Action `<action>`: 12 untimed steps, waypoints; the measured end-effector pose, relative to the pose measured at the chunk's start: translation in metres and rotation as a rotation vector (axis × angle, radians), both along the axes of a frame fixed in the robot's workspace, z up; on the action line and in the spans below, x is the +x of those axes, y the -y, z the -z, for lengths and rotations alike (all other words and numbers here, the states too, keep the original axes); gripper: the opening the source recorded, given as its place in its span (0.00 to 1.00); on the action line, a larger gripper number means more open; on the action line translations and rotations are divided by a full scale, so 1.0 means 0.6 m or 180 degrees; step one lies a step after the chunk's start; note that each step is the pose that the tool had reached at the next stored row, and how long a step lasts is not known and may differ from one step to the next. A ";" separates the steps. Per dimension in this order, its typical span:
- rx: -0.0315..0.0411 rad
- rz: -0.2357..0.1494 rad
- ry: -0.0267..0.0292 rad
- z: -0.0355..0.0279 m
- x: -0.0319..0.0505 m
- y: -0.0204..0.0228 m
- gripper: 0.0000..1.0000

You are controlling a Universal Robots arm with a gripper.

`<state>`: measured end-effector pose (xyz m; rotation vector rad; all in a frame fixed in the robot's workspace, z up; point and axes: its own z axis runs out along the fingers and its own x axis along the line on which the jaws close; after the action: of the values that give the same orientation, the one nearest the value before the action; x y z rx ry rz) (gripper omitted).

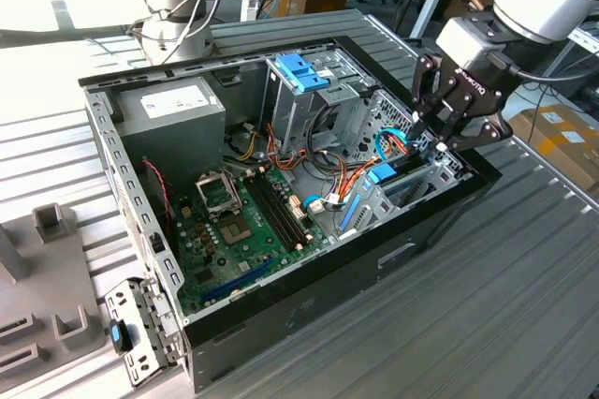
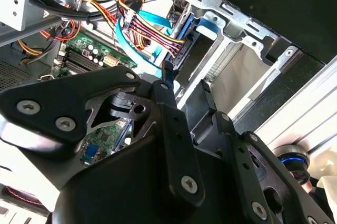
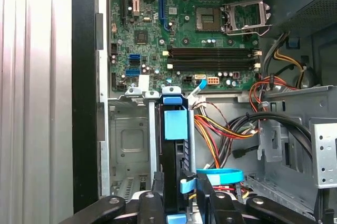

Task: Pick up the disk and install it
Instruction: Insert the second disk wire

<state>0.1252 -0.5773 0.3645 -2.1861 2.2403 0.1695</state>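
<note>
One gripper [image 1: 438, 133] hangs over the corner of the open computer case [image 1: 309, 277] at the exterior view's right. In the first wrist view its fingers [image 3: 158, 192] are part open around the end of the disk [image 3: 175, 145], which stands on edge in a metal drive bay [image 3: 129, 140] beside the motherboard [image 3: 179, 29].

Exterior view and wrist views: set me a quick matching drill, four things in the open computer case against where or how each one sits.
1. disk
2. motherboard
3. power supply
4. blue handle

a. green, flat on the case floor
b. grey box in the corner at the exterior view's left
c. on edge in a bay by the case wall
d. atop the metal cage

Pairs: 1-c, 2-a, 3-b, 4-d
</note>
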 end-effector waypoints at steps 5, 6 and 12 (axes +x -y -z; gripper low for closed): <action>0.0000 0.0000 0.0000 0.009 0.000 0.0000 0.38; -0.0001 0.0000 0.0000 0.009 0.000 0.0000 0.38; 0.0000 0.0000 0.0000 0.009 0.000 0.0000 0.29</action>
<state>0.1251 -0.5773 0.3590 -2.1861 2.2403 0.1694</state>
